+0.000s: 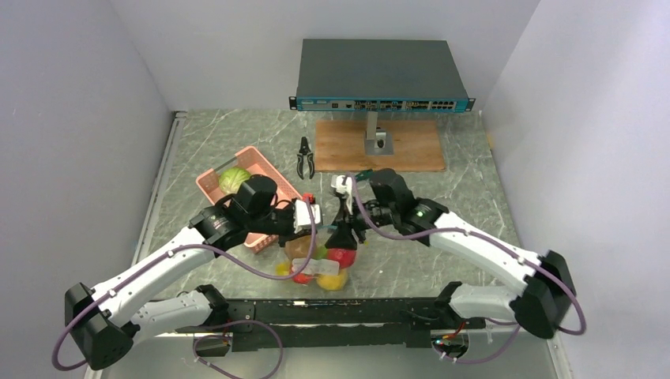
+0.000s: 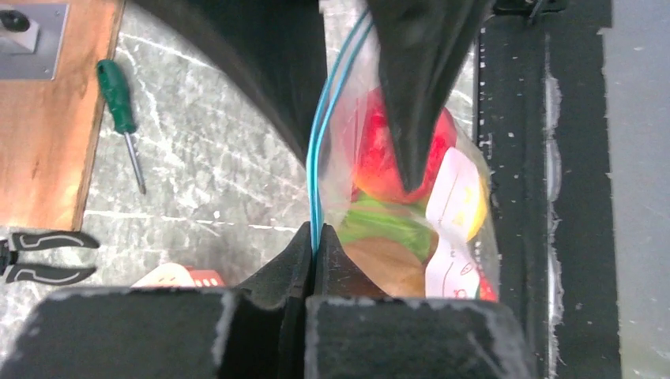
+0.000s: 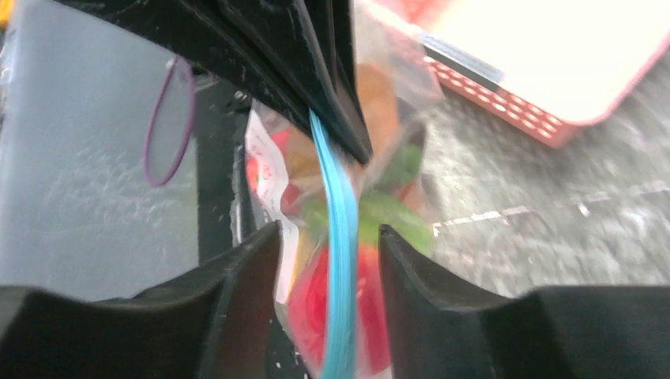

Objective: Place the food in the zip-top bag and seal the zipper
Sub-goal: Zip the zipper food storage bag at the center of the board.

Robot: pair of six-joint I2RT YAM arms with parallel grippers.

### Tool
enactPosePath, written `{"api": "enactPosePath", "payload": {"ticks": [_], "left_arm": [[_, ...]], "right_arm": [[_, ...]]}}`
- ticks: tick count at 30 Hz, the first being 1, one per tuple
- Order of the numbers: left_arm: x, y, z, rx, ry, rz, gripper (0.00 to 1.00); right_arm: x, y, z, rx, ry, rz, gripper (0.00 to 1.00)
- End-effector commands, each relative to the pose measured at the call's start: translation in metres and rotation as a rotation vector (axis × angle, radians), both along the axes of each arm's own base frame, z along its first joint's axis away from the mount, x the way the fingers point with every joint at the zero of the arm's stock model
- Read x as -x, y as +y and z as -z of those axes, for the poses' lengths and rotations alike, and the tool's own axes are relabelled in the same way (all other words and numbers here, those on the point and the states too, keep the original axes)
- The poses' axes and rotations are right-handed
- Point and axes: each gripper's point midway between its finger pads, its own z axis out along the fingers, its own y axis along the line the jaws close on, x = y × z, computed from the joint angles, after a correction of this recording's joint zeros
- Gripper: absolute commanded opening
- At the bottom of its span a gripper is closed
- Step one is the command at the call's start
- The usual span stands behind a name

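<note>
Sealing looks like the step in hand: the food (image 2: pixel 379 170) sits inside the bag (image 1: pixel 320 264), whose mouth is held up between the two arms. The left gripper (image 2: pixel 314 233) has its jaws pinched fully closed on the zipper (image 2: pixel 316 174) at one end of the bag's mouth. The right gripper (image 3: pixel 328 237) stands astride the same strip farther along, jaws spread with a gap on each side and gripping nothing.

Next, I'd judge, the right jaws need to close on the strip and run along it away from the left ones, which anchor the bag.

Room is tight on two sides. The rail (image 1: pixel 355 309) at the surface's near edge lies just in front of the bag, and the basket (image 1: pixel 212 183) sits close on the bag's left. To the bag's right the surface (image 1: pixel 442 205) is bare, leaving room for the slide.
</note>
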Motion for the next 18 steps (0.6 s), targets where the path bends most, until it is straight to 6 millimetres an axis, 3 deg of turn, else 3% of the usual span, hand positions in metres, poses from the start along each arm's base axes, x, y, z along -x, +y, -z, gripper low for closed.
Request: {"api": "enactPosePath", "payload": {"ticks": [1, 4, 9, 11, 15, 18], "left_arm": [[-0.015, 0.003, -0.006, 0.054, -0.051, -0.057, 0.0], [-0.014, 0.008, -0.009, 0.078, -0.067, -0.054, 0.0], [-0.009, 0.012, -0.012, 0.125, -0.041, -0.029, 0.0], [-0.006, 0.011, -0.014, 0.137, -0.027, -0.007, 0.0], [-0.001, 0.009, -0.013, 0.14, 0.003, 0.026, 0.0], [0.004, 0.009, -0.013, 0.146, 0.015, 0.046, 0.0]], "right_arm": [[-0.045, -0.021, -0.044, -0.174, -0.127, 0.418, 0.6], [-0.038, -0.041, -0.05, -0.277, -0.155, 0.487, 0.7], [-0.029, -0.067, -0.024, -0.342, -0.206, 0.552, 0.73], [-0.027, -0.072, -0.022, -0.397, -0.219, 0.569, 0.73], [-0.03, -0.075, -0.025, -0.461, -0.225, 0.568, 0.7], [-0.026, -0.072, -0.026, -0.471, -0.199, 0.477, 0.56]]}}
